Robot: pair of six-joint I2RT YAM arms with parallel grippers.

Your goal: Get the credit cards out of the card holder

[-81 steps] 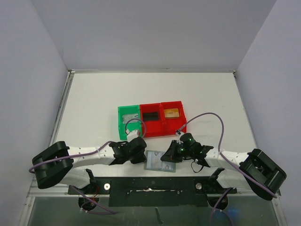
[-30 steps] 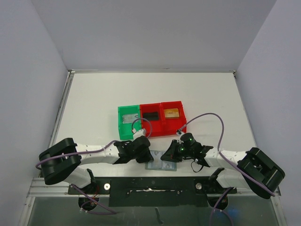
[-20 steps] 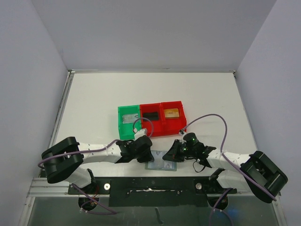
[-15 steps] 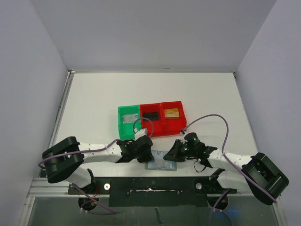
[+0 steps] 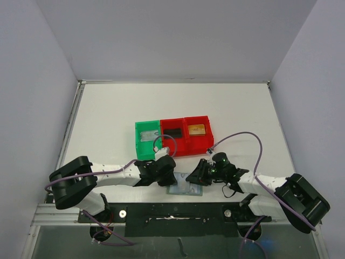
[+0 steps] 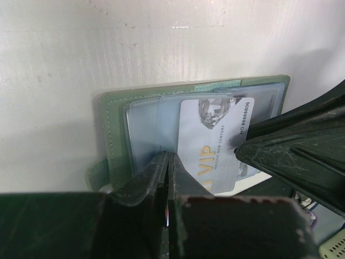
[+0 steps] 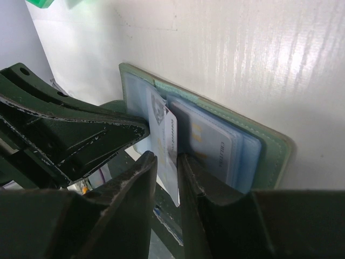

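The grey-green card holder (image 5: 183,188) lies open near the table's front edge, between both grippers. My left gripper (image 6: 168,156) is shut, its tips pressed down on the clear pocket of the card holder (image 6: 114,135). A pale "VIP" credit card (image 6: 215,145) sticks partly out of that pocket. My right gripper (image 7: 167,159) straddles the edge of this card (image 7: 164,135), jaws slightly parted, with a gap showing beside the card. Another credit card (image 7: 210,141) sits in the other panel's pocket.
A green bin (image 5: 146,139) and two red bins (image 5: 173,135) (image 5: 197,132) stand in a row just behind the grippers, each with a card-like item inside. The table's front edge and the black rail (image 5: 172,218) lie right below the card holder.
The right gripper's jaws have parted a little around the card. The left gripper has closed in over the card holder, covering more of it.
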